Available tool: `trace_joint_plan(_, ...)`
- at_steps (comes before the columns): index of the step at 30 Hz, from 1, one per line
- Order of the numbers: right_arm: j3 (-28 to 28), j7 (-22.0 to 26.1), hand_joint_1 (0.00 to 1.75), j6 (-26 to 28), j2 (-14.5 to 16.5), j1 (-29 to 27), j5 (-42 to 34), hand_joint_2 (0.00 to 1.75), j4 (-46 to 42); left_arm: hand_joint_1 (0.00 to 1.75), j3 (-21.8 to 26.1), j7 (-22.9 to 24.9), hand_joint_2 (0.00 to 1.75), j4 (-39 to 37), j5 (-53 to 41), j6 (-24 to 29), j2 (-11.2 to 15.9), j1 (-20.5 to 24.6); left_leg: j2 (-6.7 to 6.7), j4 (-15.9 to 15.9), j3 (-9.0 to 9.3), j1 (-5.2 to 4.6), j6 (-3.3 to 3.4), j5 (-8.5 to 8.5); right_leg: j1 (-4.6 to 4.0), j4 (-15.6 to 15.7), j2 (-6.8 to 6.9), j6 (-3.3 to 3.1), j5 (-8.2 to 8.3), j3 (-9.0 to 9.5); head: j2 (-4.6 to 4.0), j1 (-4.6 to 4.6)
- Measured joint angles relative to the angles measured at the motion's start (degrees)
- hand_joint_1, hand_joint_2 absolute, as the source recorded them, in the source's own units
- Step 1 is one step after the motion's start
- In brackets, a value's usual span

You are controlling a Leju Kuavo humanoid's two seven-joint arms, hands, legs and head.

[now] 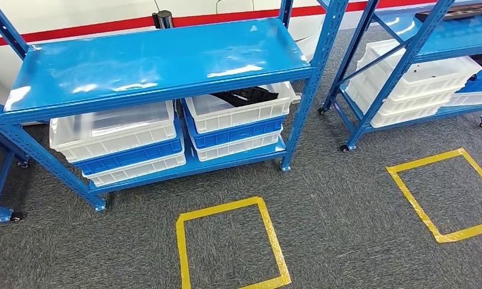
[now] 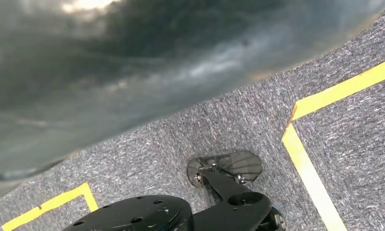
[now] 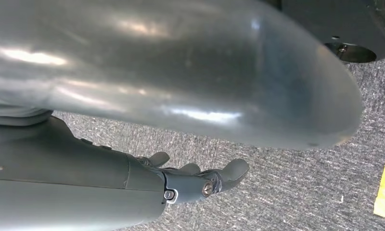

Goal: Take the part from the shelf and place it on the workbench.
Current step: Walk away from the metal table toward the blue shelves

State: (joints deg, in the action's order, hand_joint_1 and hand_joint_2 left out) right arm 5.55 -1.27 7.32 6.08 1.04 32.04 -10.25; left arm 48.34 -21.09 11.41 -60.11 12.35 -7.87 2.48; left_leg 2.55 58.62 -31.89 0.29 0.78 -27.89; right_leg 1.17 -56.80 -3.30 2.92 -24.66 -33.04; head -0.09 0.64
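Observation:
A black part [image 1: 246, 95] lies in the top white bin [image 1: 238, 108] on the right side of the near blue shelf's [image 1: 154, 60] lower level. Another dark part [image 1: 467, 11] rests on the upper level of the second blue shelf [image 1: 407, 54] at the far right. My right hand [image 3: 195, 179] hangs beside my body above the grey carpet. Its fingers [image 3: 231, 171] are stretched out with nothing in them.
Stacked white and blue bins [image 1: 115, 141] fill the left of the lower level. The near shelf's top board is bare. Yellow tape squares [image 1: 226, 247] [image 1: 443, 192] mark the carpet before each shelf. More white bins [image 1: 419, 84] sit in the second shelf.

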Motion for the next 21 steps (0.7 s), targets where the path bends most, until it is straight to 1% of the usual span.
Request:
trace_joint_plan(3,0.01,0.07,0.0,0.27,-0.01,0.0,-0.02,0.0,0.0,0.0,0.02,0.0,0.0,0.0,0.0,-0.11,-0.01,0.0,-0.01,0.0,0.0,0.09,-0.01,0.01,-0.09,-0.02,0.0,0.0,0.0,-0.01,0.0,0.0)
trace_joint_plan(11,0.0,1.42,0.0,3.64,0.01,-0.01,1.17,0.0,0.0,0.0,0.49,0.0,0.0,0.0,0.66,-0.93,-0.09,-0.01,-0.02,0.0,-0.01,0.19,-0.02,0.01,-0.17,-0.03,0.0,-0.01,0.0,0.0,0.0,-0.01)
trace_joint_plan(21,0.0,1.27,0.0,2.92,-0.01,0.0,1.17,0.0,0.0,0.0,0.9,-0.07,0.0,0.0,0.68,-1.57,-0.15,-0.01,-0.02,0.0,-0.01,0.19,-0.03,0.01,-0.18,-0.03,0.0,-0.01,0.0,0.0,0.0,-0.01)
